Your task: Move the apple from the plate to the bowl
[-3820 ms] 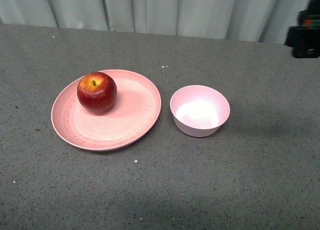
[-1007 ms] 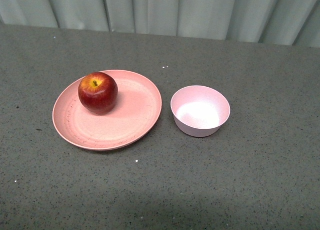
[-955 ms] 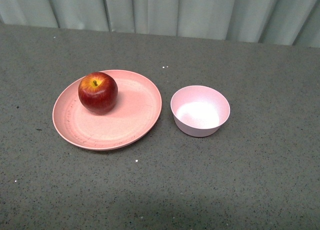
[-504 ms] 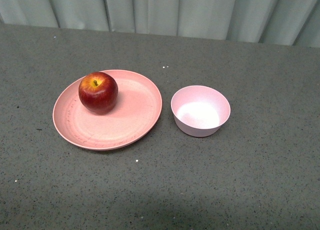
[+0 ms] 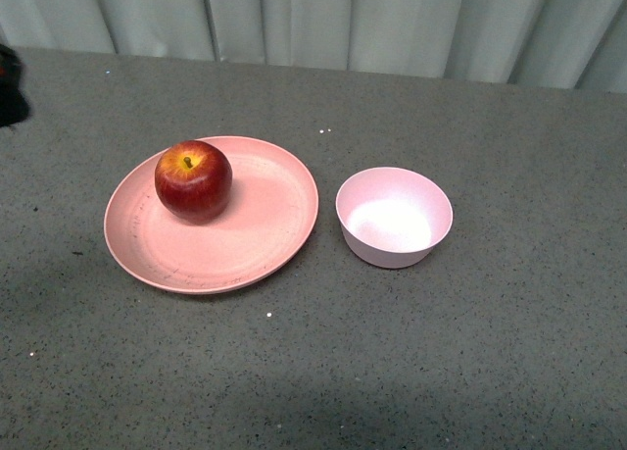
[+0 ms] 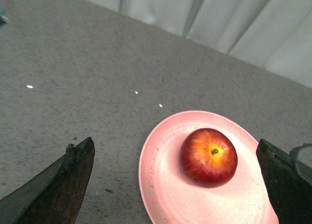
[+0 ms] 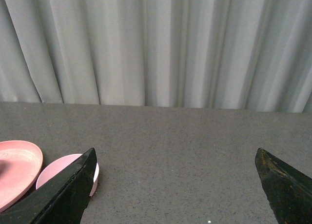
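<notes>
The dark red apple (image 5: 193, 180) sits on the far left part of the salmon-pink plate (image 5: 225, 264). The small pale pink bowl (image 5: 394, 217) stands empty just right of the plate. In the left wrist view my left gripper (image 6: 174, 145) is open and hovers above the table, with the apple (image 6: 208, 156) and the plate (image 6: 161, 190) seen between its dark fingers (image 6: 68, 185). My right gripper (image 7: 175, 153) is open over bare table, with the bowl (image 7: 56, 169) and the plate's edge (image 7: 17, 160) off to one side. A dark bit of my left arm (image 5: 8, 87) shows at the front view's left edge.
The grey speckled table top (image 5: 509, 352) stretches all around the dishes. A pale pleated curtain (image 5: 323, 19) hangs along the far edge. A few white specks (image 5: 268, 315) lie on the table.
A dark part of my left arm has come into the front view at the left edge. The right arm's dark part at the top right has left it. Apple, plate and bowl are where they were.
</notes>
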You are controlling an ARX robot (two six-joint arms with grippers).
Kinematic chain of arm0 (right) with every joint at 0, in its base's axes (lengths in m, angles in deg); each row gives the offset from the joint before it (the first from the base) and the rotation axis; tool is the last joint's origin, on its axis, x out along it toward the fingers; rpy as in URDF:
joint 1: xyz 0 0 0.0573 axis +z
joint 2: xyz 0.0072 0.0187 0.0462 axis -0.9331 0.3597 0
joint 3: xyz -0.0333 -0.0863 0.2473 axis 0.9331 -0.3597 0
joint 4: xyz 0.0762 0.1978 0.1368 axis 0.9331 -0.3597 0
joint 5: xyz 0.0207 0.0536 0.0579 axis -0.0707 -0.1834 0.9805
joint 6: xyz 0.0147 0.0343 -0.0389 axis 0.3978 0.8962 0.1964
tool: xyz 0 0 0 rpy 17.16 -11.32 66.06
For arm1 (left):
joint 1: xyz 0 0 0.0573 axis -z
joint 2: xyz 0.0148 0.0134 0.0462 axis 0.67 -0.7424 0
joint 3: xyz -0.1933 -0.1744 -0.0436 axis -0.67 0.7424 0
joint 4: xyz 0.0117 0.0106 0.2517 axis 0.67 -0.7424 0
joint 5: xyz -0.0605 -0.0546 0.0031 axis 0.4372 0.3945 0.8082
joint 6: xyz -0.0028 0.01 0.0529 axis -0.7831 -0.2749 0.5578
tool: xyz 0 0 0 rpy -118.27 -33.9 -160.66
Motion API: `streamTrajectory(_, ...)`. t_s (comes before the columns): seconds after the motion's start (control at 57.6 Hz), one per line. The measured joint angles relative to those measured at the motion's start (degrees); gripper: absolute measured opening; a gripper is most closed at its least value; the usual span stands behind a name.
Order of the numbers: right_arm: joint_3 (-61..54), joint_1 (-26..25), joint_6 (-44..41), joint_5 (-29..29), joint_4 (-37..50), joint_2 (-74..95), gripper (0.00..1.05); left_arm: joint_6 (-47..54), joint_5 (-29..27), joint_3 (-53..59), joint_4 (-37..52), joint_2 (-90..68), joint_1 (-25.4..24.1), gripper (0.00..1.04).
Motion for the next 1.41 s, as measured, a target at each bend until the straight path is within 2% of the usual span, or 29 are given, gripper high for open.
streamTrajectory(0.26,0.0,0.0,0.0,0.0,0.0,0.0,0.95,1.7,2.1,-14.0,-0.3,-19.9,5.0,0.98)
streamTrajectory(0.521,0.0,0.0,0.0,0.0,0.0,0.0,0.95,4.0,2.5,-23.3,-2.4,-30.1,5.5,0.98)
streamTrajectory(0.712,0.0,0.0,0.0,0.0,0.0,0.0,0.95,3.5,3.5,-26.3,-5.2,-33.6,6.1,0.98)
streamTrajectory(1.337,0.0,0.0,0.0,0.0,0.0,0.0,0.95,7.5,3.5,-28.7,-5.9,-39.3,7.1,0.98)
streamTrajectory(1.407,0.0,0.0,0.0,0.0,0.0,0.0,0.95,7.9,3.3,-28.7,-5.7,-39.3,7.0,0.86)
